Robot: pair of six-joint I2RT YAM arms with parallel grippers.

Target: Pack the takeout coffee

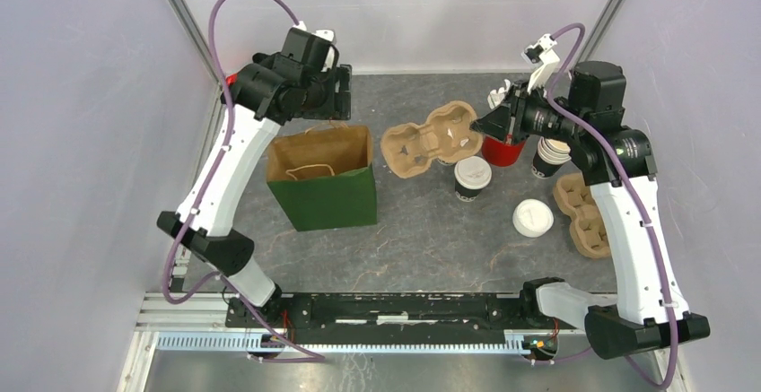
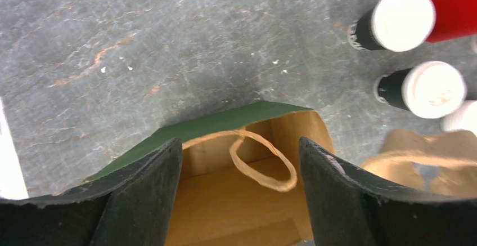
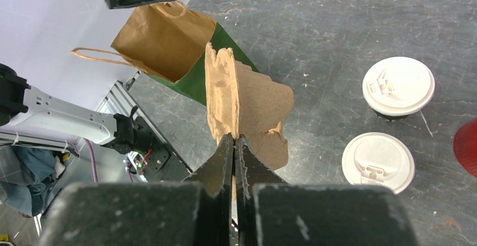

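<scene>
Plainly, the right hand (image 3: 233,140) is clenched on the rim of a brown pulp cup carrier (image 3: 247,99), its two fingers pressed together with only the thin edge of the pulp between them. The carrier is held tilted in the air between the bag and the cups. Its far end is clear of the tabletop (image 1: 422,239).

The left hand (image 2: 241,144) is released and spread wide above the open mouth of the green paper bag (image 2: 225,125), grasping nothing. The bag's twisted paper handle (image 2: 264,167) lies in the gap between its fingers. Whether those fingers touch the bag's rim cannot be told.

The takeout coffee is on the tabletop, outside both bag and carrier. The far coffee cup (image 3: 398,85) and the near coffee cup (image 3: 378,161) stand upright just beside each other, each under its white lid, on the right of the held carrier in the right wrist view and well apart from the bag. A red cup (image 1: 502,152) stands next to them. Farther right are a stack of lidless cups (image 1: 550,157), a loose white lid (image 1: 533,218) and a second pulp carrier (image 1: 583,217) lying flat.
</scene>
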